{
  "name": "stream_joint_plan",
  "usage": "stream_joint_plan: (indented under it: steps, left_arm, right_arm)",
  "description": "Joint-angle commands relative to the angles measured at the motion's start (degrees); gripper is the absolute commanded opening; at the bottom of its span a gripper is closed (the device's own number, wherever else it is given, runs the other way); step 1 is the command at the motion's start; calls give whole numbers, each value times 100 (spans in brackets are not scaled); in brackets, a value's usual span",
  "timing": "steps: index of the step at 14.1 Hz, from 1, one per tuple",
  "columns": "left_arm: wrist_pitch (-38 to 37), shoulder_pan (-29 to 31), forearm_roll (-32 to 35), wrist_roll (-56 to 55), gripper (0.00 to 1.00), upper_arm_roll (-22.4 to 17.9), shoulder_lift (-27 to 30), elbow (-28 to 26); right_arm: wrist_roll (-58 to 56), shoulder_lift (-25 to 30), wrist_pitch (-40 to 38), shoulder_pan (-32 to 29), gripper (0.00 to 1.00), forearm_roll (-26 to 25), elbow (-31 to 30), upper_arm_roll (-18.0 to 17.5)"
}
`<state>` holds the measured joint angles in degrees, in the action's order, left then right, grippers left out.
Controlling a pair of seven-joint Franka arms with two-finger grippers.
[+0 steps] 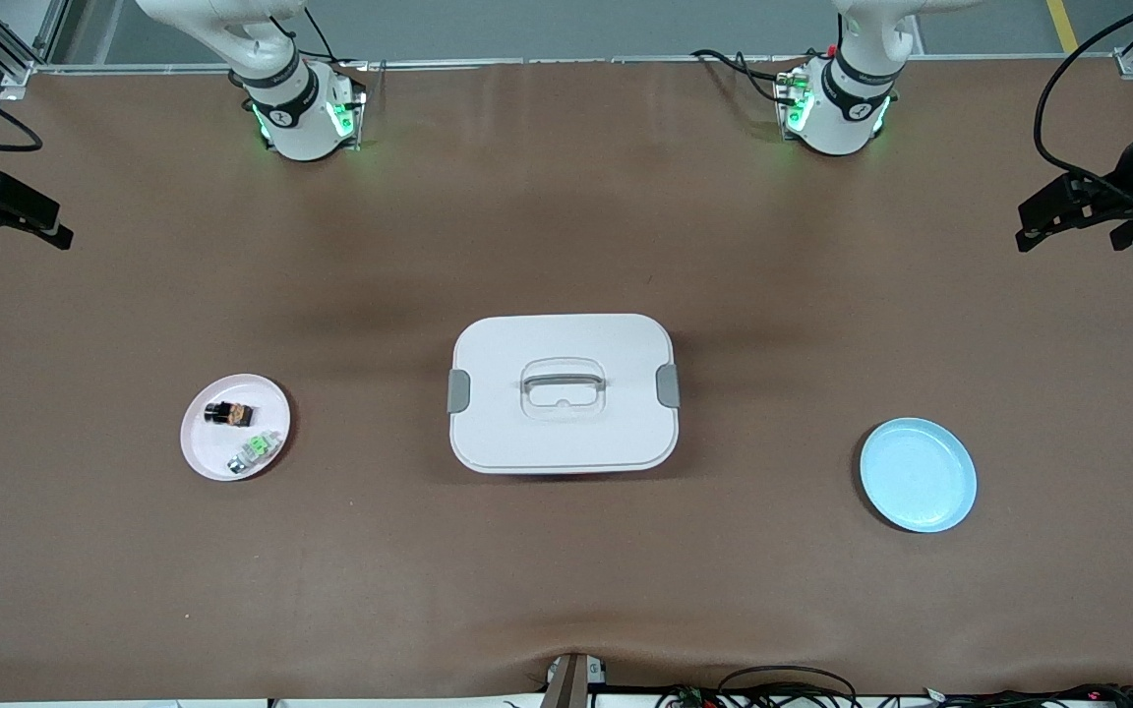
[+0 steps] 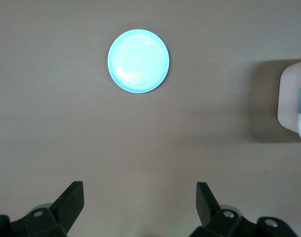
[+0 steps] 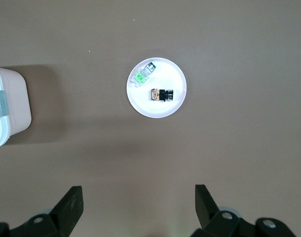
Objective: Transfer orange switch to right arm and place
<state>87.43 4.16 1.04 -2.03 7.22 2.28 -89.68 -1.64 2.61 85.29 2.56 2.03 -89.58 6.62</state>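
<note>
Orange switch [image 1: 229, 414]: lies on the pink plate [image 1: 201, 444] toward the right arm's end of the table — beside the green-and-white part [image 1: 254, 451]
Left gripper [image 2: 138, 205]: jaws wide apart, holding nothing, up over bare table near the blue plate [image 1: 919, 475]
Right gripper [image 3: 138, 205]: fingers spread, empty — above the table near the pink plate
White lidded box [image 1: 563, 393]: mid-table between both plates

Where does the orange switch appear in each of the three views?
Front view: the orange switch lies on the pink plate, toward the right arm's end of the table.
Left wrist view: not in it.
Right wrist view: on the same plate, beside the green-and-white part.
Shared landmark: the white lidded box, seen at an edge.
</note>
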Motion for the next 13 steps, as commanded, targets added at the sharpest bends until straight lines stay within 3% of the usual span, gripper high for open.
stream_joint_plan:
  steps: [1, 13]
  left_arm:
    - [-121, 23, -165, 98, 100, 17, 98, 55]
    - [-165, 6, -210, 71, 100, 8, 18, 196]
  right_arm:
    - [111, 152, 49, -63, 100, 52, -156, -47]
    - [93, 108, -3, -221, 100, 52, -103, -143]
